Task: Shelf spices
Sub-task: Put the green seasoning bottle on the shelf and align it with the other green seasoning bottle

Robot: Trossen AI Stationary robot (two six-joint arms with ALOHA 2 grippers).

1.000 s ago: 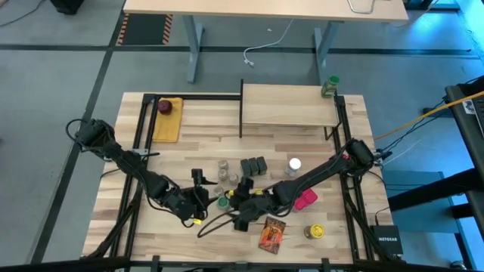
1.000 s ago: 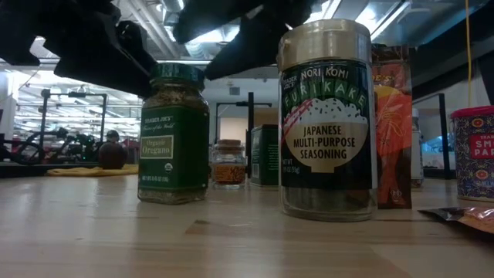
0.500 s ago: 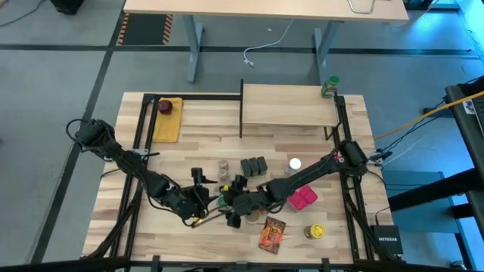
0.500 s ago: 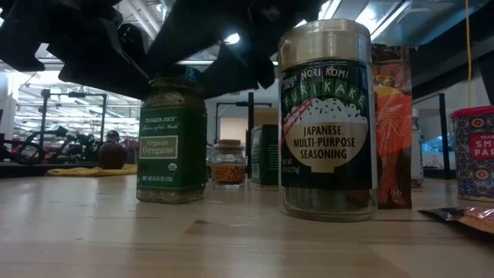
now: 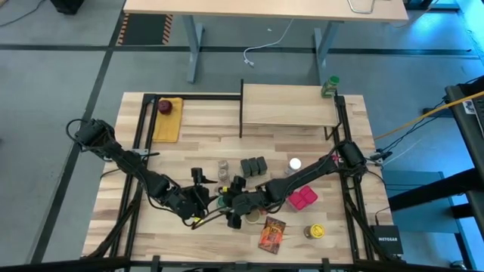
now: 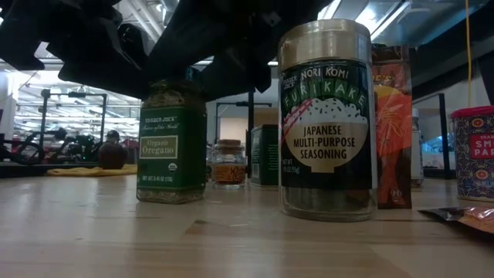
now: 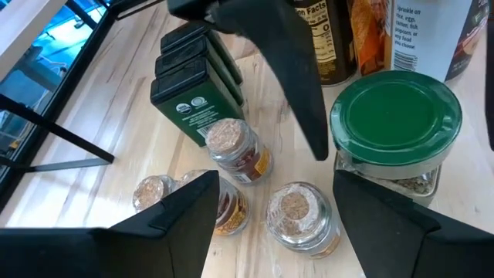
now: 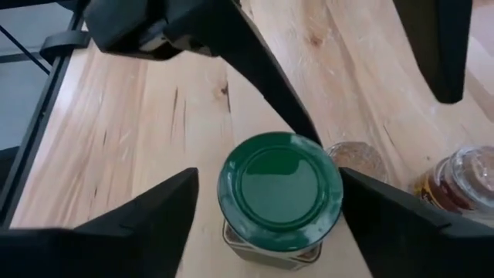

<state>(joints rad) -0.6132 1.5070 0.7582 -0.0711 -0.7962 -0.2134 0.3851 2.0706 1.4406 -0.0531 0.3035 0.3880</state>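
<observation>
Wooden tabletop (image 5: 189, 136) is seen from above, with both grippers met over the green-lidded oregano jar (image 5: 222, 202) near its front. Low down, dark arms shadow the jar's lid. In the right wrist view, the right gripper (image 8: 279, 202) is spread wide around the lid without touching; the left gripper (image 7: 274, 202) is parted beside it

The right end effector (image 8: 266, 208) has its open fingers standing either side of the green-lidded oregano jar (image 8: 279, 193), with a narrow gap on each flank. Just beyond that jar the left end effector (image 7: 274, 205) crowds in, one of its fingers (image 8: 255, 66) reaching nearly to the lid, so that side is blocked. Beside the right end effector, cork-topped jars (image 7: 297, 216) cluster tightly, and past them stand three dark tins (image 7: 193, 85). Toward the bench (image 5: 136, 211) edge the furikake jar (image 6: 326, 116) and an orange packet (image 5: 272, 233) stand close. Far ahead, the shelf (image 5: 287, 106) top lies open except for one jar (image 5: 330, 86) at its corner.
</observation>
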